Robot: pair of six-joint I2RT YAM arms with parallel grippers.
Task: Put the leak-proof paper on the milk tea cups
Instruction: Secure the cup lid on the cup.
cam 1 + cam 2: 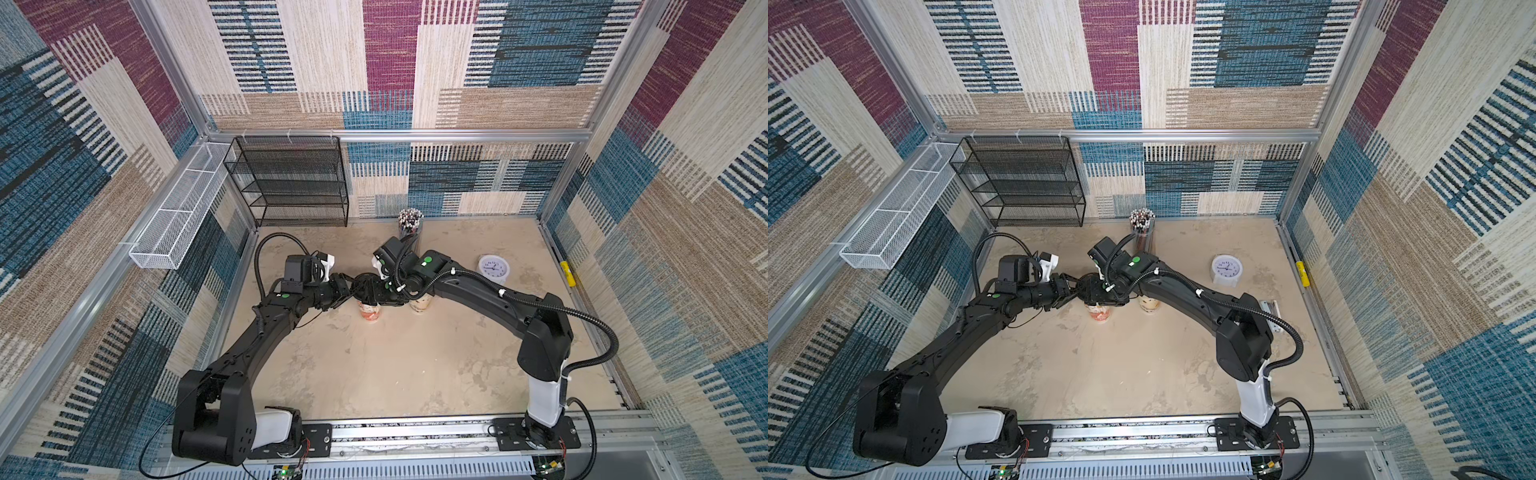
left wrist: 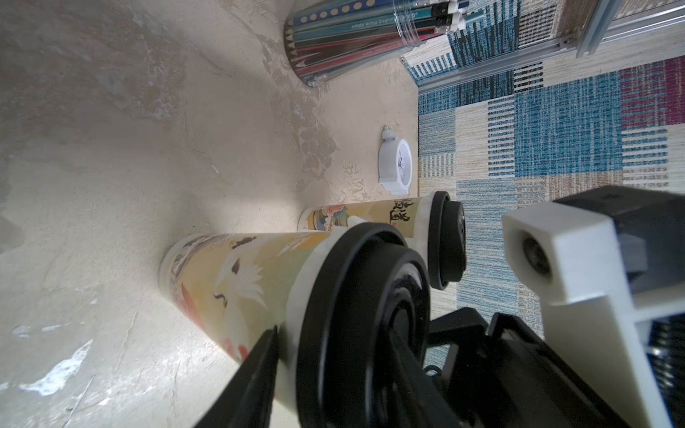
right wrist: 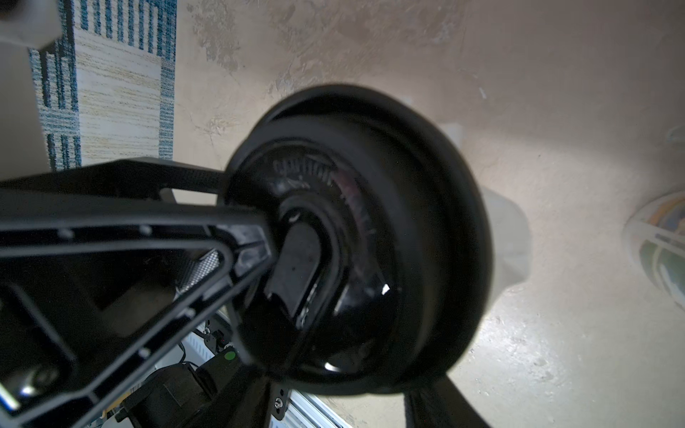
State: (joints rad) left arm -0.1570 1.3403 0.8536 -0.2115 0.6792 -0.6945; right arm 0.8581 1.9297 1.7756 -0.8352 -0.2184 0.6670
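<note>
Two milk tea cups stand mid-table, each capped with a black lid. The red-orange cup (image 1: 370, 312) (image 2: 230, 281) carries a black lid (image 2: 352, 296) over the leak-proof paper (image 2: 302, 281) (image 3: 508, 241), whose white fringe shows under the lid's rim. My left gripper (image 2: 333, 333) (image 1: 353, 291) is shut on that lid, one finger under the rim and one across the top. My right gripper (image 3: 344, 400) (image 1: 374, 293) hangs over the same lid, its jaws open on either side of the edge. The beige cup (image 1: 419, 305) (image 2: 363, 218) stands beside it under its own lid (image 2: 444, 241).
A clear holder of pencils (image 1: 410, 224) (image 2: 352, 40) stands behind the cups. A white clock (image 1: 493, 268) (image 2: 396, 163) sits to the right. A black mesh shelf (image 1: 291, 183) fills the back left corner and a white mesh basket (image 1: 178, 216) hangs on the left wall.
</note>
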